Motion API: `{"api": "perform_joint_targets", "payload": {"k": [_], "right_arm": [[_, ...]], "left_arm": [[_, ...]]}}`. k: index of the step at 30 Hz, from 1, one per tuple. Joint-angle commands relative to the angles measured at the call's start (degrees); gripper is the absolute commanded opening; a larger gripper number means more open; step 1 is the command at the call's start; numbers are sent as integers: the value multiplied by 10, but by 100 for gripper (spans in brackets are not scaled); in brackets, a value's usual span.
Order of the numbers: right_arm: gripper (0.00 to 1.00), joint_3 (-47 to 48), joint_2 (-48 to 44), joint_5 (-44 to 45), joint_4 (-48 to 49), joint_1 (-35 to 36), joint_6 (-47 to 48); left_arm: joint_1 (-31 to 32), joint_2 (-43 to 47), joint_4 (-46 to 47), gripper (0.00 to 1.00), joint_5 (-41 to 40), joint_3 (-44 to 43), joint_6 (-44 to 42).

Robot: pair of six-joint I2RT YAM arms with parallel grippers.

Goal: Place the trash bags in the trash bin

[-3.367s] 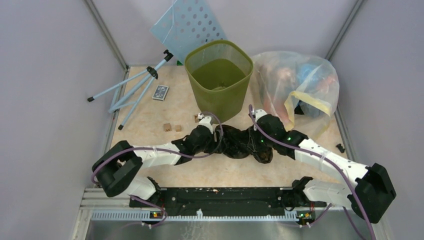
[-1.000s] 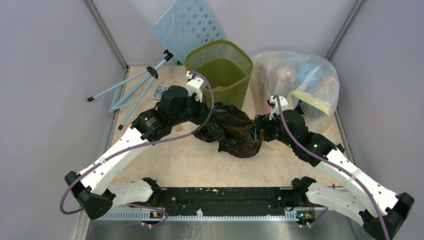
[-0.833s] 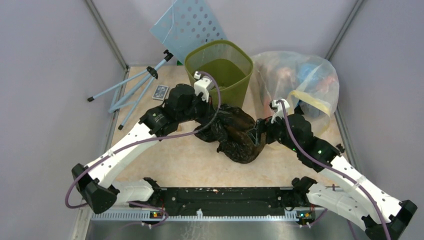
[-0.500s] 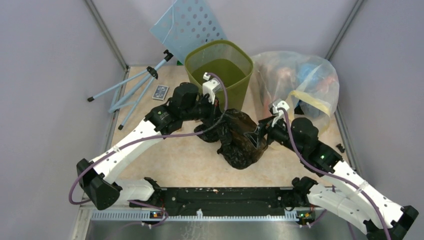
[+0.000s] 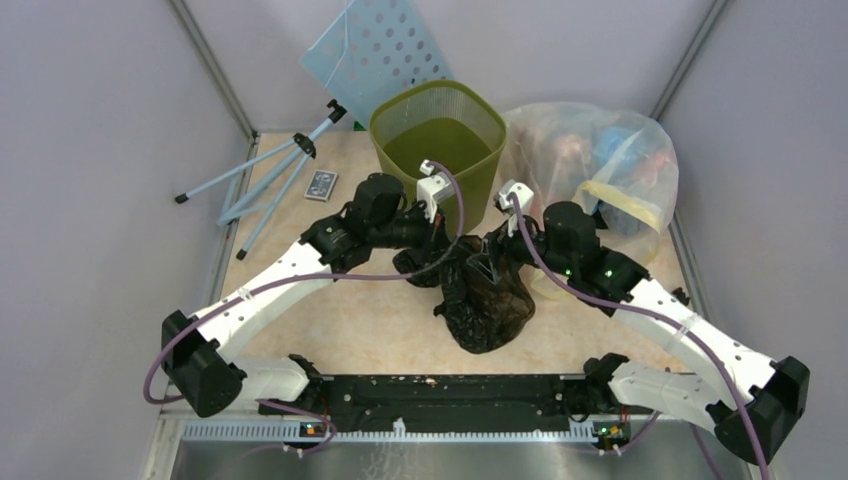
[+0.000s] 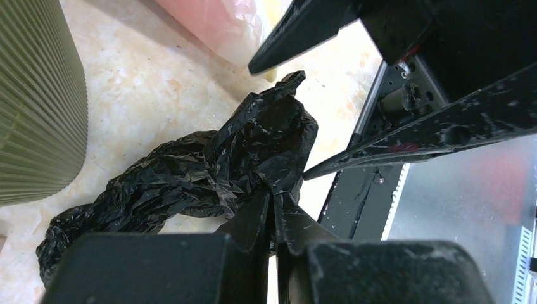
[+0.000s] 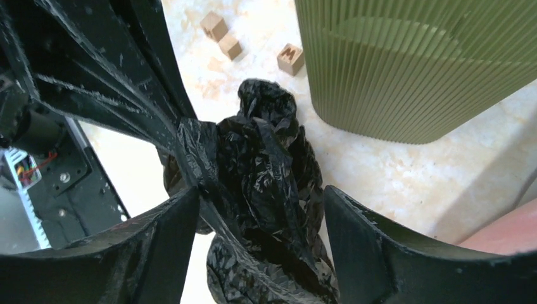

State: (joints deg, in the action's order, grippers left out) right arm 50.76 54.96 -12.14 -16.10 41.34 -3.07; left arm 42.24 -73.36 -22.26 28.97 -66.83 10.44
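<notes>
Top external: beige table (image 5: 330, 320), grey walls (image 5: 90, 150). I count one black trash bag (image 5: 485, 295), held up in front of one olive trash bin (image 5: 470, 190); left gripper (image 6: 274, 199) clamped on it, right gripper (image 7: 259, 196) spread wide, straddling it.

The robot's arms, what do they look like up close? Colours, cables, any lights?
Both the left arm and the right arm have white links with chunky black joints. A purple cable trails along each, up to a white wrist mount. Small green lights glow on the right arm. The left claw and right claw are matt black, tapered and scuffed.
</notes>
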Motion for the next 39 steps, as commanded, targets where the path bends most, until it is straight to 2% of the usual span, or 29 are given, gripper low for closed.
{"api": "perform_joint_targets", "payload": {"k": [1, 4, 7, 9, 11, 15, 19, 22, 25, 29, 35, 39], "right_arm": [[61, 26, 7, -33, 1, -5, 6], [32, 12, -4, -30, 12, -5, -9], [4, 4, -9, 4, 15, -5, -28], [0, 4, -5, 30, 13, -6, -41], [0, 3, -1, 57, 15, -6, -54], [0, -4, 0, 89, 28, -12, -73], [0, -7, 3, 89, 35, -25, -88], [0, -4, 12, 73, 38, -34, -101], [0, -2, 19, 70, 43, -35, -112], [0, -3, 21, 74, 48, -39, -124], [0, -8, 16, 87, 62, -42, -139], [0, -15, 13, 97, 68, -47, -147]], "left_arm": [[-1, 8, 53, 13, 17, 9, -20], [-1, 17, 62, 25, 7, 21, -20], [-1, 33, 69, 56, -16, 39, -16], [-1, 52, 78, 76, -38, 61, 2], [-1, 78, 105, 84, -54, 97, 17], [-1, 133, 168, 87, -75, 183, 54], [-1, 166, 251, 88, -61, 257, 81], [-1, 162, 321, 91, -26, 293, 108], [2, 141, 376, 92, -26, 309, 131], [7, 106, 424, 86, -41, 316, 141], [16, 36, 482, 81, -21, 316, 156], [18, -12, 511, 69, -13, 307, 163]]}}
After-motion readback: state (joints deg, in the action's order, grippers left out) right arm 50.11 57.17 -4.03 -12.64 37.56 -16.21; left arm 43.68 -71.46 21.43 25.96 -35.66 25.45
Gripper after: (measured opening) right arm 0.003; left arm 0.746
